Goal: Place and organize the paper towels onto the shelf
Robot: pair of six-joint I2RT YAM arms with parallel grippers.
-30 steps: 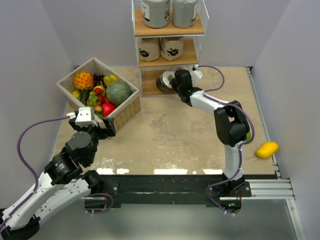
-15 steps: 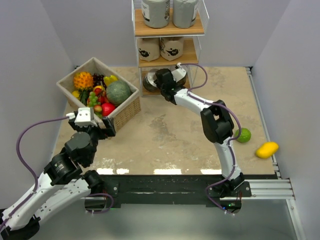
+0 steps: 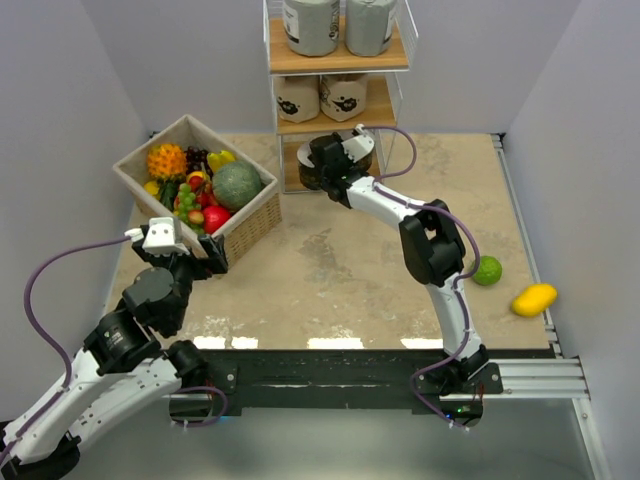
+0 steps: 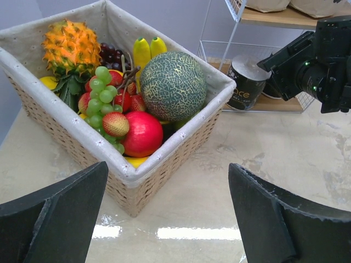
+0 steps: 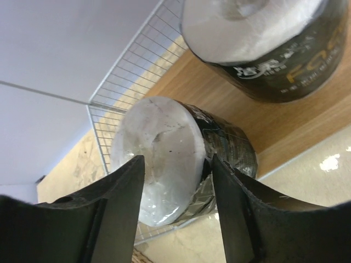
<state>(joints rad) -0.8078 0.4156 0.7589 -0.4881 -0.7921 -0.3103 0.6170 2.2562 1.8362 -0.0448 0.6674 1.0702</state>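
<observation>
The shelf stands at the back centre. Two grey paper towel rolls sit on its top board and two tan printed rolls on the middle board. My right gripper reaches into the left of the bottom tier. In the right wrist view it is opening around a tilted dark-wrapped roll with a pale top, which also shows in the left wrist view. A second dark roll stands just beyond it on the bottom board. My left gripper is open and empty above the table, near the basket corner.
A wicker fruit basket full of fruit stands left of the shelf, close in front of my left gripper. A green round fruit and a yellow mango lie at the right side of the table.
My right gripper has moved left along the bottom tier with the dark roll, mostly in the first half second. The right arm swung off the green fruit. The left arm shifted slightly.
</observation>
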